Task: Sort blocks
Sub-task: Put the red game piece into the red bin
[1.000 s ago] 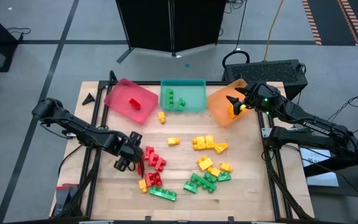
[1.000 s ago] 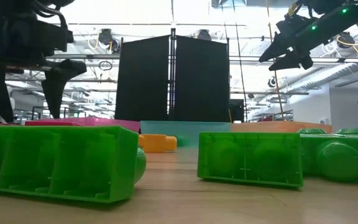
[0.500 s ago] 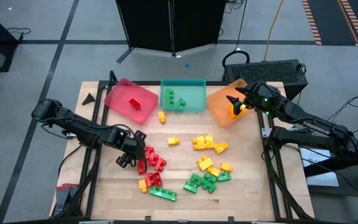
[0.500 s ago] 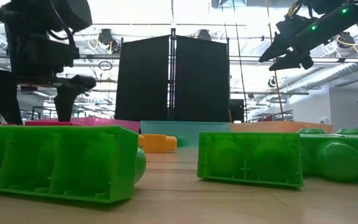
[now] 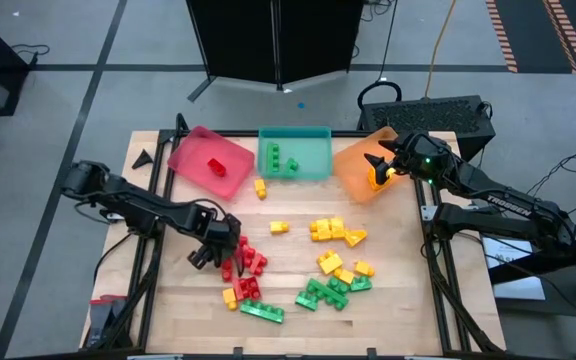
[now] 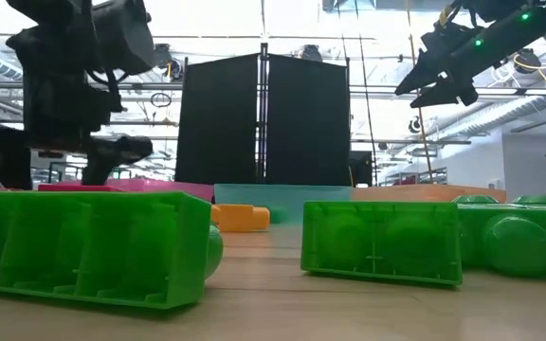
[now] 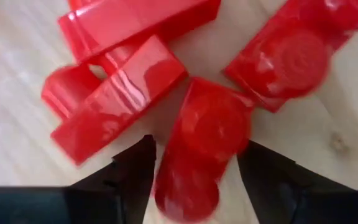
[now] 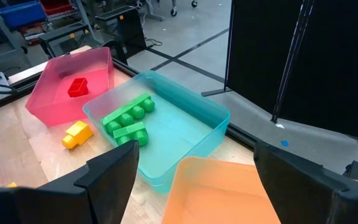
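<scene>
Red bricks (image 5: 246, 258) lie in a cluster on the table's left middle, yellow bricks (image 5: 333, 230) to their right, and green bricks (image 5: 323, 292) near the front. My left gripper (image 5: 225, 262) is down at the red cluster and open. In the left wrist view (image 7: 197, 165) its fingers stand on either side of one red brick (image 7: 201, 134) that lies on the wood. My right gripper (image 5: 373, 168) hangs open and empty above the orange tray (image 5: 356, 172), as the right wrist view (image 8: 194, 165) shows. My left gripper comes from above, pointing down, with one finger (image 7: 132, 171) on each long side of the red brick's near end (image 7: 185, 186). The brick lies flat on the table. I cannot tell whether the fingers touch it.
Three trays stand along the far edge. The red tray (image 5: 193, 150) holds one red brick, and the teal tray (image 5: 313, 160) holds green bricks. A yellow brick (image 5: 260, 187) lies in front of the teal tray. More red bricks (image 7: 123, 93) crowd close around the left gripper.
My left gripper has moved down at the red cluster and begun to close. The right arm has kept still.
</scene>
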Robot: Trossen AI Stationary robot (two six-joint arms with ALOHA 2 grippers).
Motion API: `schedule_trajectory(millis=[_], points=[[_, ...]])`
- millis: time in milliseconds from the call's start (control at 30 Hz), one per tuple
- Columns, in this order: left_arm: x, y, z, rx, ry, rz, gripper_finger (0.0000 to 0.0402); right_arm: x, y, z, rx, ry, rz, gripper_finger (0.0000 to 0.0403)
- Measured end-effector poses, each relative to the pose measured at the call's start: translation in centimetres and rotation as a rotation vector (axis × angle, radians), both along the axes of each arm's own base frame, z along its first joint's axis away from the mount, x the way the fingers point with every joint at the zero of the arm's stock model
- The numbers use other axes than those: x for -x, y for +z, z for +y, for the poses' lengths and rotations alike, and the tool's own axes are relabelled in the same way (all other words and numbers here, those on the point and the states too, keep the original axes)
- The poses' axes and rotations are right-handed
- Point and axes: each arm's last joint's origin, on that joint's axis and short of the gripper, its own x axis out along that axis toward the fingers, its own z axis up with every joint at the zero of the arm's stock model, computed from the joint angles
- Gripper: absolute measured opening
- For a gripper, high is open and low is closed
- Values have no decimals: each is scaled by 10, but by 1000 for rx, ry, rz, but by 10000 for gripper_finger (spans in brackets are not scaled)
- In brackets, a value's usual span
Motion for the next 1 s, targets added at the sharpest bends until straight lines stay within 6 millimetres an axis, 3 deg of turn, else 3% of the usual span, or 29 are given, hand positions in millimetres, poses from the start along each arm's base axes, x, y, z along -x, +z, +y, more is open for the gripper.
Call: schedule_trajectory(millis=[300, 567, 800, 1000], points=[[-8, -8, -2, -2, 4, 52, 142, 0, 0, 0, 0, 0, 0, 315], [-16, 4, -1, -55, 126, 18, 142, 0, 0, 0, 0, 0, 0, 315], [-25, 20, 5, -79, 349, 12, 142, 0, 0, 0, 0, 1, 0, 315], [-31, 40, 21, -66, 683, -84, 142, 0, 0, 0, 1, 1, 0, 315]])
